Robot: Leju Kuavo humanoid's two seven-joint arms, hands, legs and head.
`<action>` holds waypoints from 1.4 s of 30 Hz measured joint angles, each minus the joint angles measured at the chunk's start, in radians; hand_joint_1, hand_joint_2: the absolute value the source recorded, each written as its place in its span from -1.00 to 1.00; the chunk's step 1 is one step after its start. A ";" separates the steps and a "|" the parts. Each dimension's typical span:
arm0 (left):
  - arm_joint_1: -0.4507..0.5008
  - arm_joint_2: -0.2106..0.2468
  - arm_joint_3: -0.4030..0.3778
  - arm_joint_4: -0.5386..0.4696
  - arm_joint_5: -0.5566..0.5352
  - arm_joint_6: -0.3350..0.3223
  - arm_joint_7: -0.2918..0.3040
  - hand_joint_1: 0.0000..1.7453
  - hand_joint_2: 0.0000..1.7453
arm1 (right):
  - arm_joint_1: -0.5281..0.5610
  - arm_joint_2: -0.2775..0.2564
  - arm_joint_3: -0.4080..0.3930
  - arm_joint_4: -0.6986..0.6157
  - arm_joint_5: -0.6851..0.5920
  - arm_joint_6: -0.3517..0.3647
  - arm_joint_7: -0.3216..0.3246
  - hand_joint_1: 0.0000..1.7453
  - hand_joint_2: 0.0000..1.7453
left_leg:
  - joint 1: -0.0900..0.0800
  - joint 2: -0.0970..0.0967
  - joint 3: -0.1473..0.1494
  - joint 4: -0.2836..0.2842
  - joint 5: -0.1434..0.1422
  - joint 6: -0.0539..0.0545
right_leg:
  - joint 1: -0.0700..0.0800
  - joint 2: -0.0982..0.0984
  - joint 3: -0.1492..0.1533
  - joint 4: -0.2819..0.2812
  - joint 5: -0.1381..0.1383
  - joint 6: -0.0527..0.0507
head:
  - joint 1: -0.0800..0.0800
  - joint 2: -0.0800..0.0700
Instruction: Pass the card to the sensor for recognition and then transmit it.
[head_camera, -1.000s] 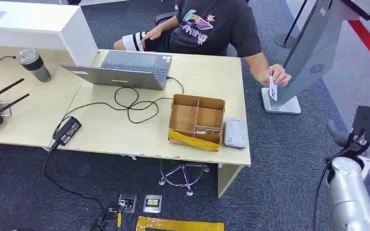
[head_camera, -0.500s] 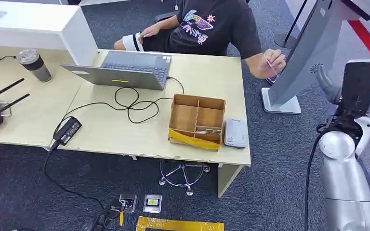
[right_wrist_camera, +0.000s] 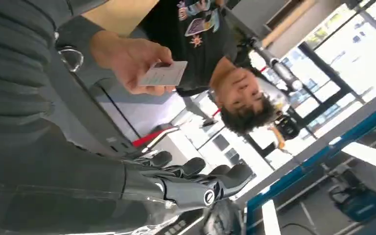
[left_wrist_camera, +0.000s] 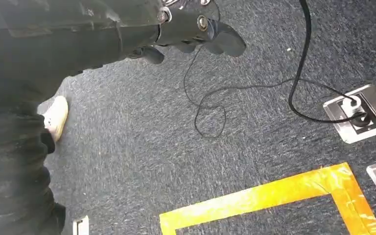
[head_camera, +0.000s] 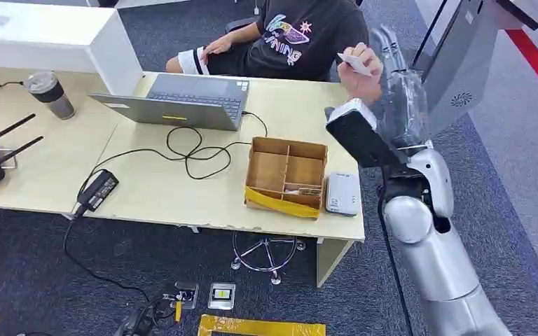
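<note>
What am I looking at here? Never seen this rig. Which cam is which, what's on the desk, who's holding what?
It is a two-legged humanoid with two silver arms, each ending in a many-fingered robot hand.

The wide picture is from its head, looking down. Its right robot hand is raised beside the desk, fingers apart, holding nothing. A seated person's hand holds the white card just above it.

The right wrist camera sits behind that robot hand and shows the card in the person's fingers, apart from the robot's fingers.

The left wrist camera looks down at the carpet: the left robot hand hangs with nothing in it, above a cable and yellow floor tape.

On the desk: a laptop, a divided cardboard box, a small white device, a power brick and a cup.
</note>
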 joint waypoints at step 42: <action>-0.034 0.013 0.001 -0.001 -0.021 -0.013 0.012 -1.00 1.00 | -0.252 0.195 0.148 0.693 0.092 -0.006 0.026 -0.92 1.00 | 0.000 0.000 -0.001 0.000 0.000 0.000 | 0.000 0.000 -0.001 0.000 0.000 0.000 | 0.000 0.000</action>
